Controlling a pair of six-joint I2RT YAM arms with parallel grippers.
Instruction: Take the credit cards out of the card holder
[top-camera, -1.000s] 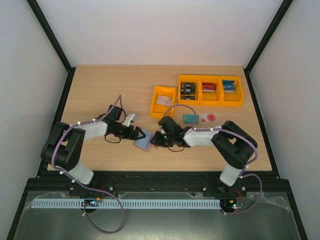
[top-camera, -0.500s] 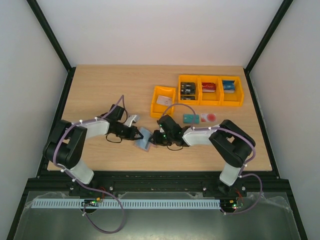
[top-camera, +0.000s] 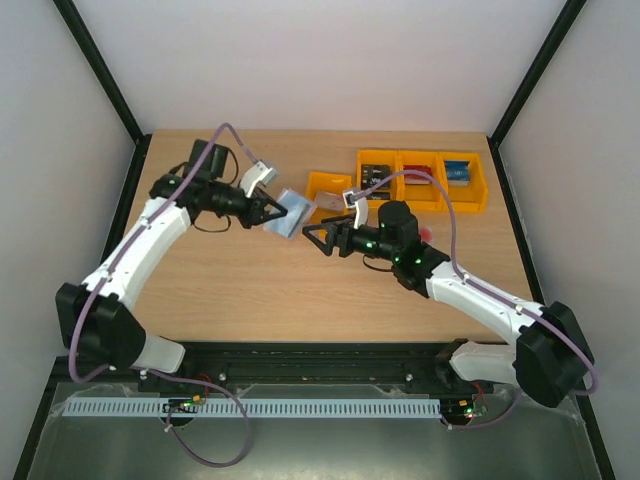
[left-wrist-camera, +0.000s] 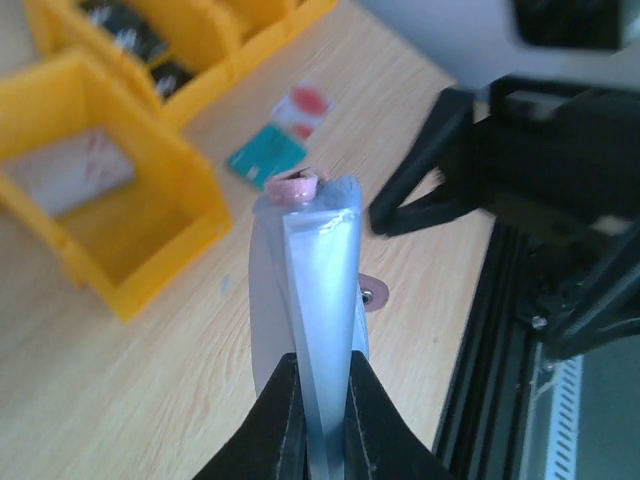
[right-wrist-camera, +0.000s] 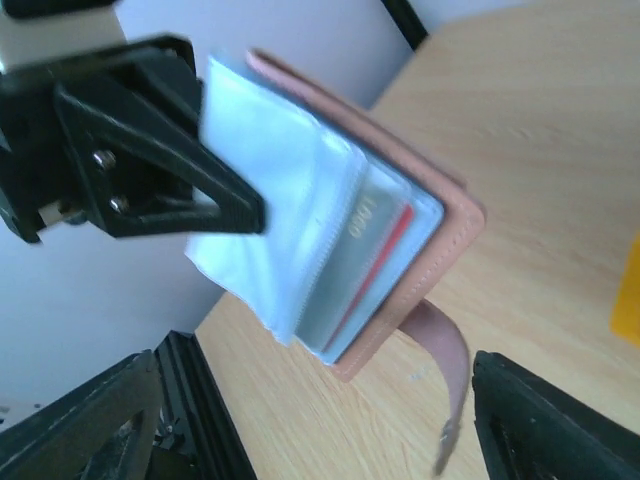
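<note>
Between its own fingers the left pincer (left-wrist-camera: 322, 385) is gripping the small flat pinkish-brown leather-like card holder (left-wrist-camera: 308, 280), seen edge-on, jaws pressing tight on the clear plastic sleeves (right-wrist-camera: 262, 235). A second ago this pincer was standing wide beside the holder, low over the table. It closed half a second back and is now carrying the holder high, clear of the pale wooden table (top-camera: 200, 300), with the snap tab (right-wrist-camera: 447, 370) dangling free.

Just past the holder's open edge the right pincer (top-camera: 318, 238) is hovering apart from it, jaws spreading wide. A moment earlier they were standing narrow at the holder's edge. Reading: the holder is passing wholly to the left pincer, and the right one is freeing itself to pluck.

Inside the fanned sleeves, facing the right pincer, a thin light blue-grey credit card (right-wrist-camera: 352, 240) is showing, with a red edge (right-wrist-camera: 397, 232) behind it. Cannot tell whether that is a second card. Nothing is coming out yet.

Farther beyond the right pincer, on the table, a flat teal-green card (left-wrist-camera: 266, 155) and a red-and-white card (left-wrist-camera: 300, 100) are lying just beside each other. Farthest off, orange plastic bins (left-wrist-camera: 120, 230) are standing in a group.
</note>
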